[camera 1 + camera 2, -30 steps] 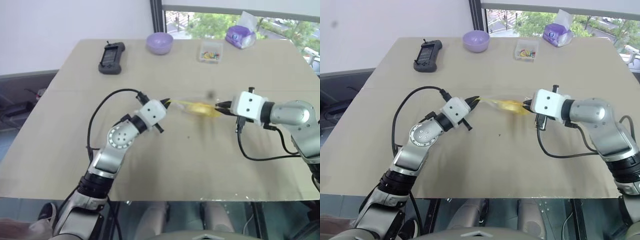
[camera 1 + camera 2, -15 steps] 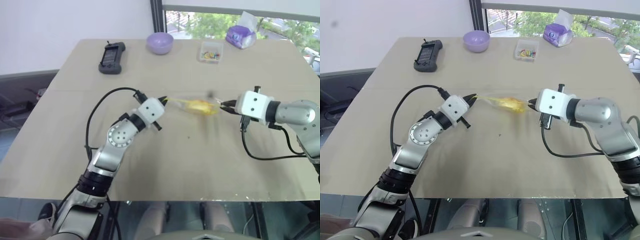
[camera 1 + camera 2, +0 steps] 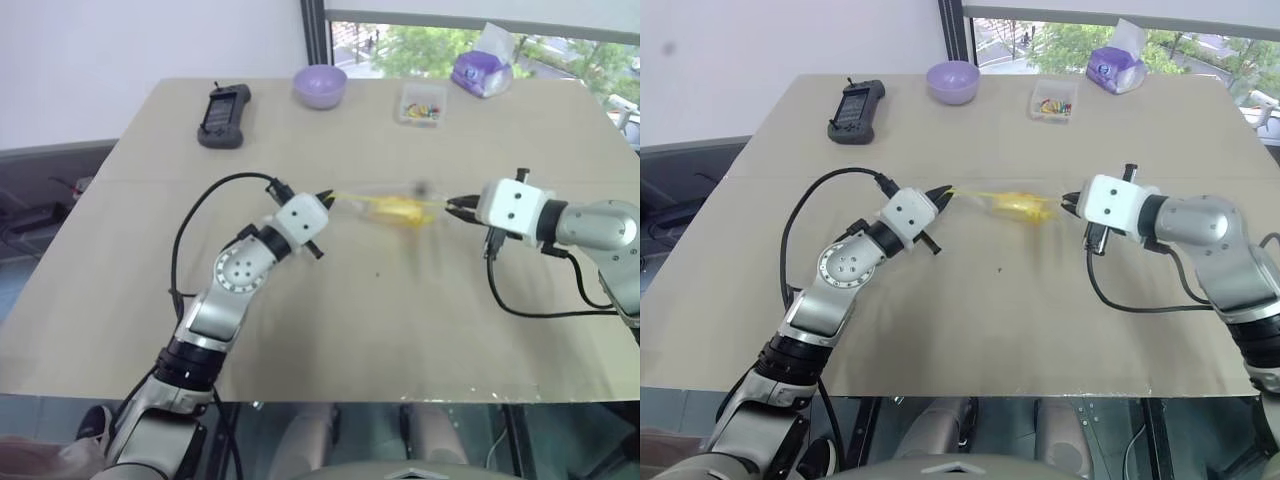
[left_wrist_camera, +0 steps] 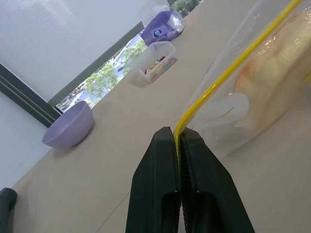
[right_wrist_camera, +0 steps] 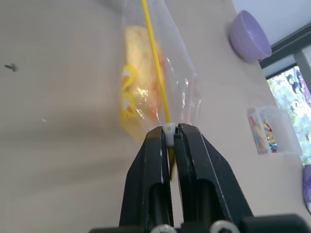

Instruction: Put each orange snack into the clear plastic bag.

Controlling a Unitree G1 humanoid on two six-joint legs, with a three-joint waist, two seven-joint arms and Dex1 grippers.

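The clear plastic bag [image 3: 385, 207] hangs stretched just above the table's middle, between both grippers. Inside it lies the orange snack [image 5: 138, 92], a yellow-orange bun pressed against the crinkly film; it also shows as the snack [image 4: 279, 68] in the left wrist view. My left gripper [image 3: 328, 200] is shut on one end of the bag's yellow strip [image 4: 228, 73]. My right gripper [image 3: 452, 207] is shut on the other end, with a small white zip slider [image 5: 168, 128] between its fingertips.
Along the far edge of the table stand a lilac bowl [image 3: 320, 85], a small clear box of colourful bits [image 3: 421, 103] and a purple tissue pack [image 3: 481, 70]. A black handheld controller [image 3: 223, 115] lies at the far left. Cables trail from both wrists.
My right gripper has drawn a little to the right with its end of the bag, pulling the strip straighter. The left gripper has stayed in place.
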